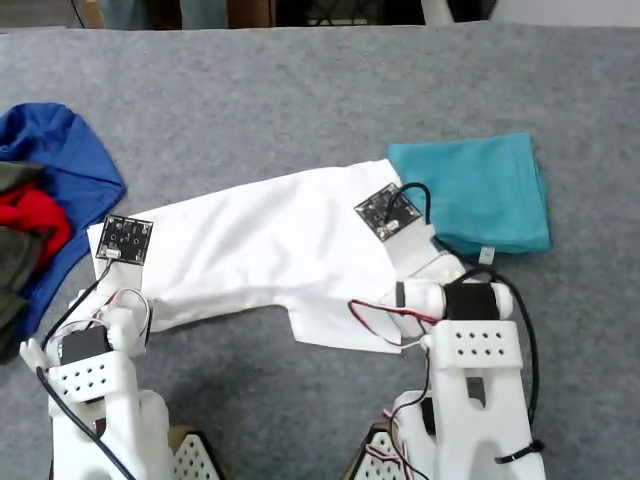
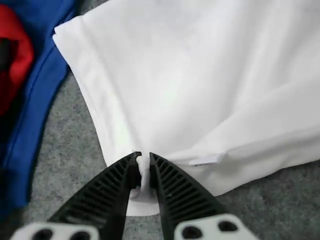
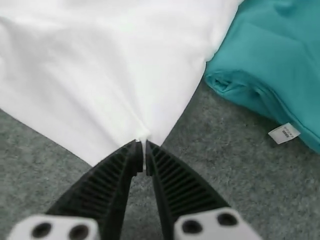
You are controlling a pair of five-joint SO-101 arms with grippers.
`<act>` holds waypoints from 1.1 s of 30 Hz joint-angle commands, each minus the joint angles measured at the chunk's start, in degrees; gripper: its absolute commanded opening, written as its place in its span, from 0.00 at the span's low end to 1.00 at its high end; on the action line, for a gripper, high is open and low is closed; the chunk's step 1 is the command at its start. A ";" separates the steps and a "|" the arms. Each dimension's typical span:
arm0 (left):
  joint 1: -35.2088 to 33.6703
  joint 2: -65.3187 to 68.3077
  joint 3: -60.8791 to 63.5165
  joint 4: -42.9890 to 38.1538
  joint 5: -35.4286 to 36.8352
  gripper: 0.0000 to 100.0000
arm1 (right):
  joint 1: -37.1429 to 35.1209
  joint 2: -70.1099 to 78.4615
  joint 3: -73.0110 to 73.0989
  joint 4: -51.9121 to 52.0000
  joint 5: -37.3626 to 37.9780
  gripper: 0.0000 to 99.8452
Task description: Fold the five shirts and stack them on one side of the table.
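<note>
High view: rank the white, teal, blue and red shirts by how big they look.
1. white shirt
2. teal shirt and blue shirt, about alike; the blue is partly covered
3. red shirt

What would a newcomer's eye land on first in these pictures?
A white shirt lies stretched across the grey table, its ends pinched by the left claw and the right claw. A folded teal shirt sits by its right end; a heap of blue, red and dark clothes lies at the table's left edge.
</note>
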 commanded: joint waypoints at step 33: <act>-0.57 2.29 -34.42 13.80 7.12 0.03 | -14.95 10.95 -23.16 0.70 -7.30 0.01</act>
